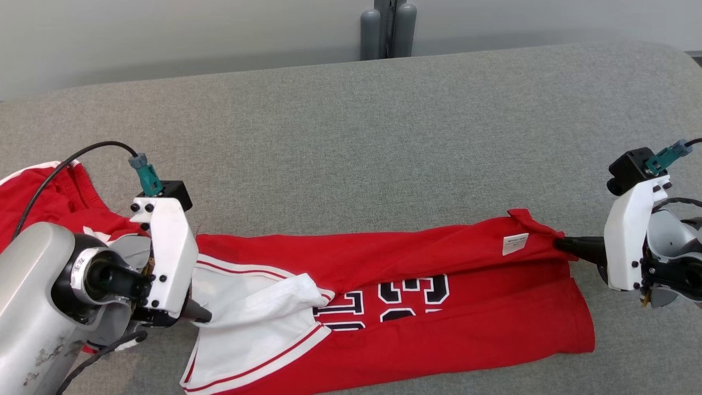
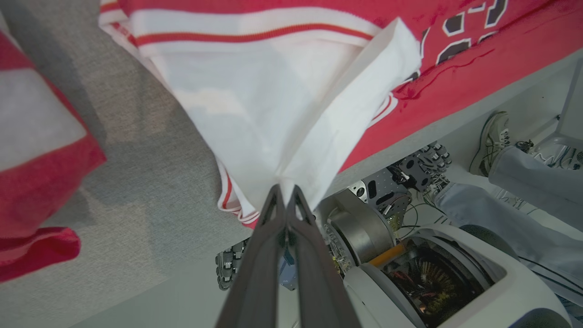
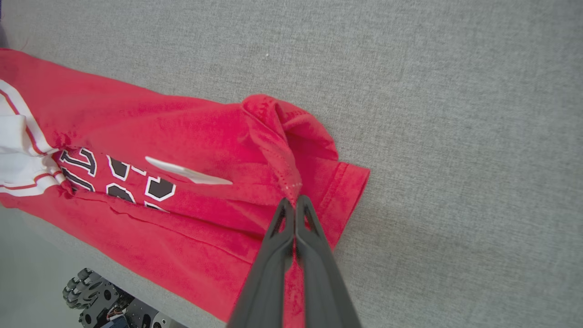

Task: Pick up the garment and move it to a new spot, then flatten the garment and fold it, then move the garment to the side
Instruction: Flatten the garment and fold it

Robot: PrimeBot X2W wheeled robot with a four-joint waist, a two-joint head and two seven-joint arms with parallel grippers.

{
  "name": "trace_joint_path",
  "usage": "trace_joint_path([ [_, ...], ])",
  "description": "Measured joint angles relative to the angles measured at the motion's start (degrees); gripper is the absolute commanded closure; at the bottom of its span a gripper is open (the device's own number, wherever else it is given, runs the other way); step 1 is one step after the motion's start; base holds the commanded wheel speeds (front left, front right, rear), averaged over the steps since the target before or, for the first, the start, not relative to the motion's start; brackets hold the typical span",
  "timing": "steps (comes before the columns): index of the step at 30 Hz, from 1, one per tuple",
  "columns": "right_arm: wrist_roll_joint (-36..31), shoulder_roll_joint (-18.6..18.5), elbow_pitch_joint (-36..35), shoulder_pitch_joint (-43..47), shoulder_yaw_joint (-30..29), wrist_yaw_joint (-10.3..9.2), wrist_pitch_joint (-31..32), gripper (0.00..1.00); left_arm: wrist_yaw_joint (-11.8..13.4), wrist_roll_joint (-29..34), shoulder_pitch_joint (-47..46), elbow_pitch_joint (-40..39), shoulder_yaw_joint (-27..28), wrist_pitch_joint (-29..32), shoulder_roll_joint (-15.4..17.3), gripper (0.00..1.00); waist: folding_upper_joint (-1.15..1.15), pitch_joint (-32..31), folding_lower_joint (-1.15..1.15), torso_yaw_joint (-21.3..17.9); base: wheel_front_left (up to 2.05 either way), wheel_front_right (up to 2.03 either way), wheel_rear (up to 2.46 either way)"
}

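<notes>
Left gripper point(image 2: 286, 193) pinched shut on the jersey's white panel point(image 2: 273, 105), right gripper point(image 3: 295, 204) pinched on its red hem point(image 3: 282, 150), likely to draw the jersey point(image 1: 466, 329) taut and flat along the grey table's point(image 1: 384, 137) near edge.

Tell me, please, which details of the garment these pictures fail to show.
Head view: the garment's lettering is half covered by a folded red layer, so unreadable.
Head view: the white label's print is too small to read.
Head view: the garment's left end is partly hidden behind the left gripper.
Left wrist view: the person's legs are cut off by the right edge.
</notes>
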Motion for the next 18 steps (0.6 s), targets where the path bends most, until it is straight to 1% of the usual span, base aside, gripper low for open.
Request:
trace_joint_path([
  [4,-0.69,0.08,0.19,0.28,-0.03,0.0,-0.18,1.0,-0.07,0.92,0.52,0.07,-0.91,0.03,0.89,1.0,0.0,-0.18,0.0,-0.02,0.0,0.0,0.0],
  [7,-1.04,0.13,0.41,0.96,0.0,0.0,-0.09,1.0,-0.46,1.03,1.19,0.2,-1.31,-0.29,0.84,1.0,0.0,-0.37,0.0,-0.1,0.0,0.0,0.0],
  [8,-1.08,0.1,0.53,1.17,0.0,0.0,-0.05,0.79,-0.6,1.32,1.19,0.2,-1.29,-0.86,0.8,0.93,0.0,-0.43,0.0,-0.13,0.0,0.0,0.0],
  [9,-1.07,0.11,0.71,1.32,0.0,0.0,-0.09,0.24,-0.86,1.48,1.2,0.26,-1.26,-1.1,0.79,0.54,0.0,-0.49,0.0,-0.16,0.0,0.0,0.0],
  [10,-1.07,0.15,0.94,1.46,0.0,0.0,-0.13,0.0,-1.01,1.55,1.29,0.42,-1.29,-1.34,0.75,0.09,0.0,-0.56,0.0,-0.19,0.0,0.0,0.0],
  [11,-1.07,0.19,1.03,1.6,0.0,0.0,-0.3,0.0,-1.08,1.62,1.48,0.54,-1.31,-1.52,0.71,0.0,0.0,-0.65,0.0,-0.22,0.0,0.0,0.0],
  [18,-0.49,-0.2,0.27,2.71,0.04,0.0,-0.54,0.0,-1.55,1.66,2.03,1.04,-1.37,-1.81,0.8,0.0,0.0,-1.48,0.0,-0.47,0.0,0.0,0.0],
])
